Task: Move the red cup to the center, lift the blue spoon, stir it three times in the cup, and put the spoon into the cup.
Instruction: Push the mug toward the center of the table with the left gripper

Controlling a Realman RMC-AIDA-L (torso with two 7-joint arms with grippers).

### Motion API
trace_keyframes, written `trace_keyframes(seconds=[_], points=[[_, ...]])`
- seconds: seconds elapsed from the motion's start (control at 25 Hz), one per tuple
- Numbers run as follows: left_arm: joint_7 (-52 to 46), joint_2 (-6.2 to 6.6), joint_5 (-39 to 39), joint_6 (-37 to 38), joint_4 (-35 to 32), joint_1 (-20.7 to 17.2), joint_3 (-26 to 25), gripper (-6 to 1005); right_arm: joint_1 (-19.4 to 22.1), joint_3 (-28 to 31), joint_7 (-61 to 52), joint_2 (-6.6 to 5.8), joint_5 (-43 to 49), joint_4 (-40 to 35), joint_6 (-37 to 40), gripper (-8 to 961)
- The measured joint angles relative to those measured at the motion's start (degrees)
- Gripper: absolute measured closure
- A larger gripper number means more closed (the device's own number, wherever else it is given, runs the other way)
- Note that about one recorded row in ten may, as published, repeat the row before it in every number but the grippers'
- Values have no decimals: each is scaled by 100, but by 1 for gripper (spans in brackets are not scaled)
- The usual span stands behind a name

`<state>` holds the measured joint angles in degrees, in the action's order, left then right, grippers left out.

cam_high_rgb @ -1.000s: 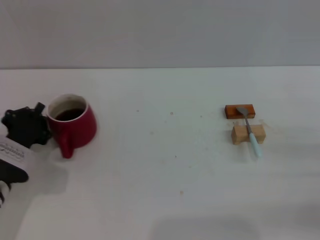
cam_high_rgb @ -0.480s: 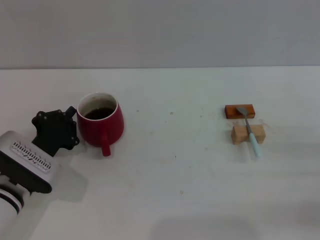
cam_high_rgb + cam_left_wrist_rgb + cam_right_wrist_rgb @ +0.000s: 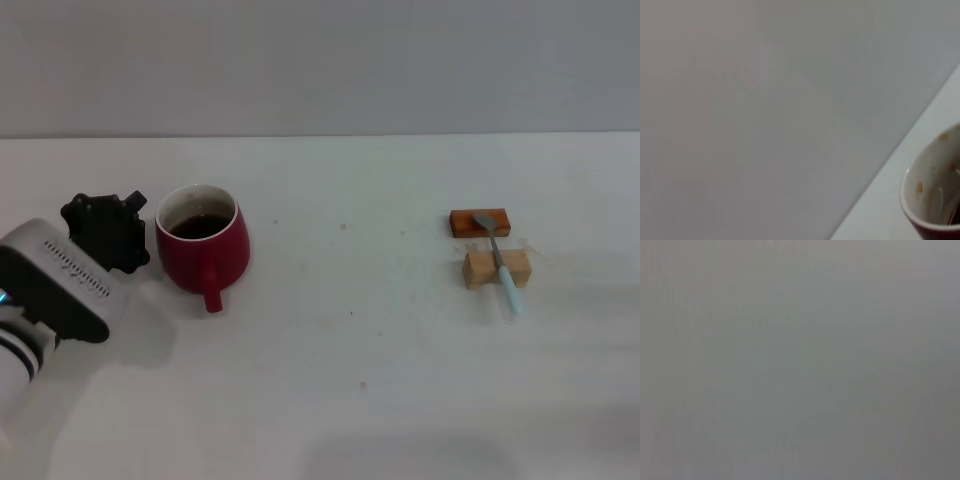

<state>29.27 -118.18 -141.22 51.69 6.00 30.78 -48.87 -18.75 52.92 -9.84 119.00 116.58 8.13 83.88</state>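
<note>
— Where's the left gripper [image 3: 108, 232], and what are its jaws doing?

— It sits close beside the red cup [image 3: 202, 247], on the side toward the desk's left edge. The black head hides the jaws from above, and the wrist view shows no fingers, but they are closed; I cannot tell whether they are touching the cup.

— And the cup itself?

— Upright on the desk [image 3: 350, 380], in its left half, short of the middle. Dark liquid inside, white rim, handle pointing toward the front edge. The left wrist view catches only part of its rim and pale speckled inner wall [image 3: 935, 195].

— The spoon?

— The blue spoon [image 3: 501, 267] lies well apart, toward the right edge. Its metal bowl rests on a small red-brown block [image 3: 480, 222], its neck crosses a pale wooden block [image 3: 496, 268] just in front of that one, and the light-blue handle slopes down to the desk toward the front edge.

— The right arm?

— Not visible; its wrist view shows only plain grey.
</note>
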Motion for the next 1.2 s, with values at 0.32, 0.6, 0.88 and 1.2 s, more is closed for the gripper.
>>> trace_keyframes(seconds=[0.32,0.6,0.88,1.2], points=[[467,6,-19,-221,-59,149,88,981,-5,35,0,0,-18,-1,-15,158],[647,-20,-21,-207,208,102,444,979,-43,42,24,-3,-22,-5,-32,158],[664,-37,-20,-178,546,-29,695,977,-69,16,27,-9,-22,-10,-37,158],[725,-47,-17,-167,846,-136,985,974,-69,-2,30,-9,-7,5,-39,157]])
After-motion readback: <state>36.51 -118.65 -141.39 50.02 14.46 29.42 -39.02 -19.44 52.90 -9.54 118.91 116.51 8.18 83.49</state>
